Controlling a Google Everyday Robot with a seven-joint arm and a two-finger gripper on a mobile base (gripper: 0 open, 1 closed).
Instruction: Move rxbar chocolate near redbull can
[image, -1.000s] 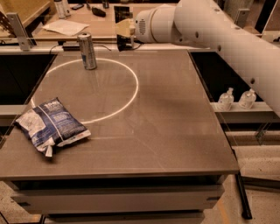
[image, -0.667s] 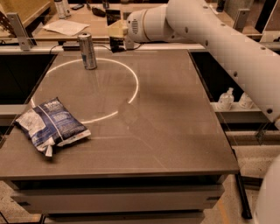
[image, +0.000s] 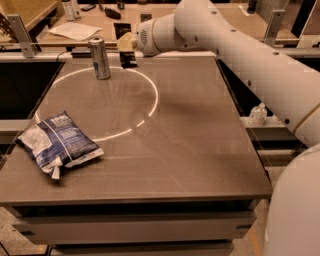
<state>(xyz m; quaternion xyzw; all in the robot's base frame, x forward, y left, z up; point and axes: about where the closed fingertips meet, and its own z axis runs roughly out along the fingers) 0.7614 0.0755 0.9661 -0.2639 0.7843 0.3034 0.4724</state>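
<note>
Rxbar chocolate (image: 129, 60): at far edge of bench (image: 190, 140), dark wrapper showing just under the gripper (image: 128, 50), which looks clenched on it. Cannot tell if the bar touches the surface. Redbull can (image: 100, 58) upright just beside, to the left. Blue-and-white bag (image: 59, 142) well apart, near corner.

Risk: can is slim and tall, so a sideways swing of the gripper could tip it. Releasing this close to the edge could drop the bar off the back.

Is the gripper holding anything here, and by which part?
Yes. The gripper holds the middle of the dark chocolate bar, beside the can at the far edge of the table.
</note>
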